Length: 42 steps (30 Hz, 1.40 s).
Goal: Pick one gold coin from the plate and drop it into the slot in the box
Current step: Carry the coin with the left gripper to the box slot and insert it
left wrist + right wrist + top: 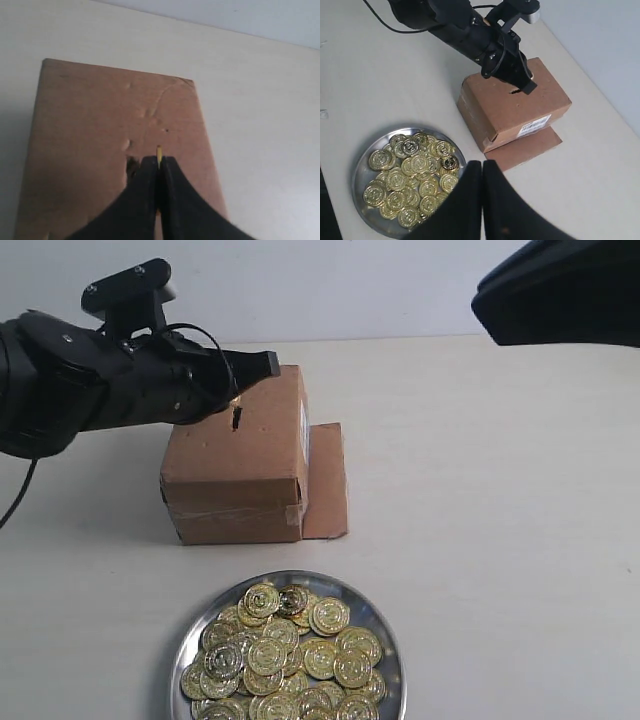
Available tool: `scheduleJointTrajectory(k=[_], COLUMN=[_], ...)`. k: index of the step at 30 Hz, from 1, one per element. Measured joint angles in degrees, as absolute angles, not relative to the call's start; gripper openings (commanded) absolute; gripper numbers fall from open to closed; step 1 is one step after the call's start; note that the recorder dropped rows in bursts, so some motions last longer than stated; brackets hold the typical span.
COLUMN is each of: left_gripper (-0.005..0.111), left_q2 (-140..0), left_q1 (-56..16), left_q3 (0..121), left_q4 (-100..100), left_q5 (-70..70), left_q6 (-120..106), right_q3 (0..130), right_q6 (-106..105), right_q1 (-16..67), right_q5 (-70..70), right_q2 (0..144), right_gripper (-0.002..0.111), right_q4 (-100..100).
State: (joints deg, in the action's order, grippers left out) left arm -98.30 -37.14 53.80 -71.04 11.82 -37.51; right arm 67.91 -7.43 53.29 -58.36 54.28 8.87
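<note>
The brown cardboard box (238,460) stands mid-table with its loose flap (326,483) flat beside it. My left gripper (268,364) hovers over the box top, shut on a gold coin (159,154) held edge-on, whose thin rim pokes out between the fingertips. The ragged dark slot (132,166) lies just beside the left fingers, partly hidden by them. The slot (236,419) also shows on the box top, below the gripper. The silver plate (378,616) heaped with gold coins (283,655) sits at the near edge. My right gripper (482,166) is shut and empty, high above the table.
The right arm's dark body (560,295) hangs at the upper right of the exterior view. A white label (534,125) marks one box side. Bare pale tabletop (500,490) spreads right of the box.
</note>
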Motion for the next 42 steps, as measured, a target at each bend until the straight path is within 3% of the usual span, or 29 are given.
scheduleJointTrajectory(k=[20,42], left_gripper=[0.000,0.000], left_q2=[-102.9,-104.0], left_q1=[-40.3,-41.0], left_q3=[59.8,60.4], left_q4=[-97.0,-99.8], left_q5=[20.9,22.8], left_q6=[-66.2,-71.3], right_q3=[67.9,67.9], right_q6=[-7.4,-7.4], right_q1=[53.3,53.3], right_q5=[-61.8,-62.1], right_q2=[54.2,54.2], right_gripper=[0.000,0.000], right_q4=[8.8,8.8])
